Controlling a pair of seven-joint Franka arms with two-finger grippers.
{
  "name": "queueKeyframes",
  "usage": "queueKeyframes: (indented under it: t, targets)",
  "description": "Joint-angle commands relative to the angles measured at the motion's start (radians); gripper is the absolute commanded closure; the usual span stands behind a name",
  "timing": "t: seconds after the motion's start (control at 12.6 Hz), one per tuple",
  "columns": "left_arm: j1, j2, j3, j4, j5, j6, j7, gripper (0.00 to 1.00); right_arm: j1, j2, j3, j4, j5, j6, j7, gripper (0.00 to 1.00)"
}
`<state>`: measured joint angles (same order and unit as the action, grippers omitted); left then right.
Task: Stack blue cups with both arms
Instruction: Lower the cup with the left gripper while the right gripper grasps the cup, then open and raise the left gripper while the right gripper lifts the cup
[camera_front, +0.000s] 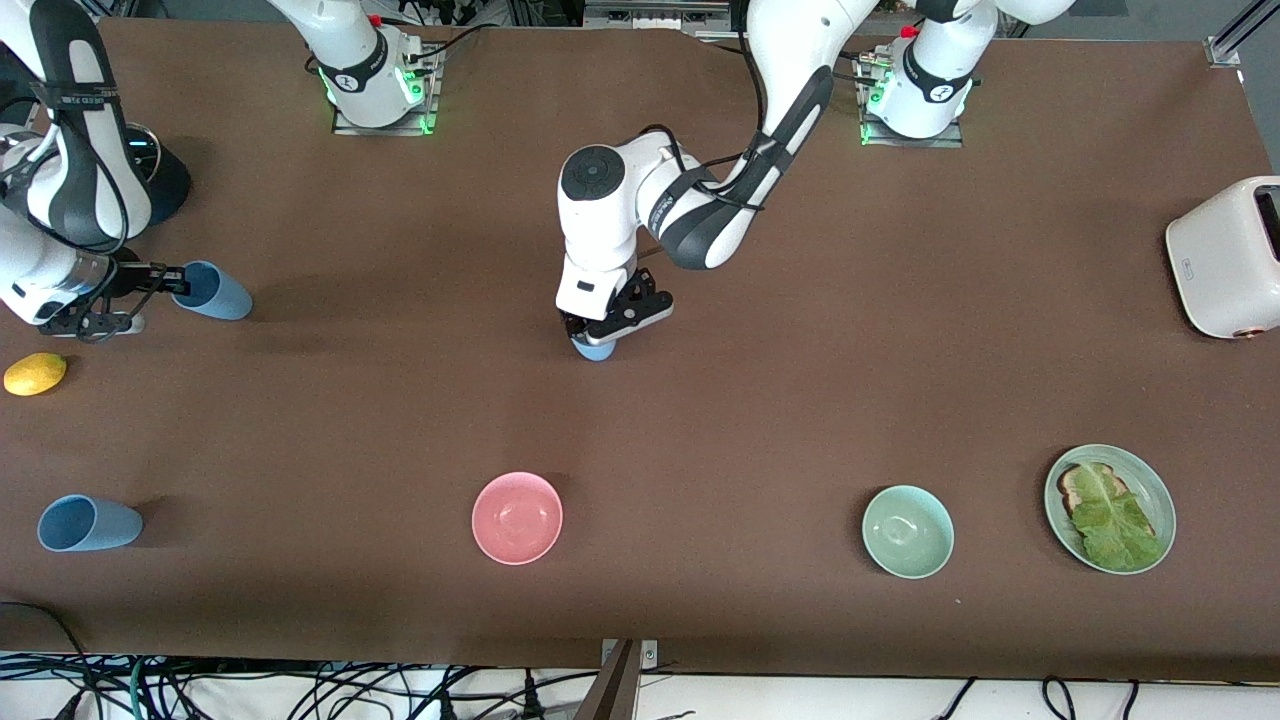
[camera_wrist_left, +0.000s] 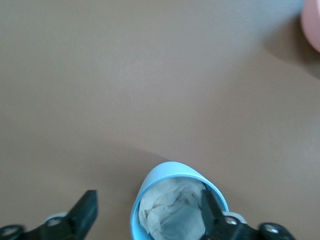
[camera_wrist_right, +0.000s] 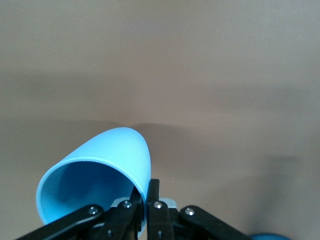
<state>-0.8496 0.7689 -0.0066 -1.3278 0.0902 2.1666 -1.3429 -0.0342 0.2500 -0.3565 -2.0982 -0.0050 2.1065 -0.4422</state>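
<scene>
One blue cup (camera_front: 597, 351) stands upright at the table's middle, with crumpled white paper inside it (camera_wrist_left: 175, 212). My left gripper (camera_front: 603, 335) (camera_wrist_left: 148, 196) is low over it and open. One finger is inside the rim and the other is well clear outside. My right gripper (camera_front: 150, 283) (camera_wrist_right: 147, 192) is shut on the rim of a second blue cup (camera_front: 218, 291) (camera_wrist_right: 102, 165). It holds that cup roughly upright low over the right arm's end of the table. A third blue cup (camera_front: 88, 523) stands upright nearer the front camera.
A yellow lemon (camera_front: 35, 373) lies near the right gripper. A pink bowl (camera_front: 517, 517) (camera_wrist_left: 312, 22), a pale green bowl (camera_front: 908, 531) and a green plate (camera_front: 1160, 500) with toast and lettuce stand nearer the front camera. A white toaster (camera_front: 1225, 258) is at the left arm's end.
</scene>
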Motion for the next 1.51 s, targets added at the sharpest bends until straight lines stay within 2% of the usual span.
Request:
queueKeyframes:
  t: [0.0, 0.24, 0.48, 0.71, 1.03, 1.43]
  targets:
    - [0.033, -0.100, 0.003, -0.004, 0.014, -0.147, 0.164, 0.00, 0.002, -0.003, 0.005, 0.098, 0.014, -0.130, 0.000, 1.00]
    - [0.087, -0.163, 0.002, -0.001, 0.014, -0.253, 0.331, 0.00, 0.017, -0.005, 0.005, 0.225, 0.036, -0.311, 0.043, 1.00]
    - [0.159, -0.210, 0.000, -0.001, 0.007, -0.303, 0.497, 0.00, 0.069, -0.008, 0.007, 0.383, 0.042, -0.518, 0.147, 1.00]
    - [0.220, -0.240, 0.000, -0.004, -0.018, -0.304, 0.648, 0.00, 0.180, -0.011, 0.007, 0.503, 0.048, -0.666, 0.288, 1.00]
    - [0.375, -0.296, -0.009, -0.010, -0.023, -0.353, 0.936, 0.00, 0.304, -0.020, 0.007, 0.530, 0.183, -0.698, 0.508, 1.00]
    - [0.590, -0.338, -0.009, -0.010, -0.060, -0.396, 1.168, 0.00, 0.526, -0.012, 0.007, 0.530, 0.296, -0.593, 0.888, 1.00]
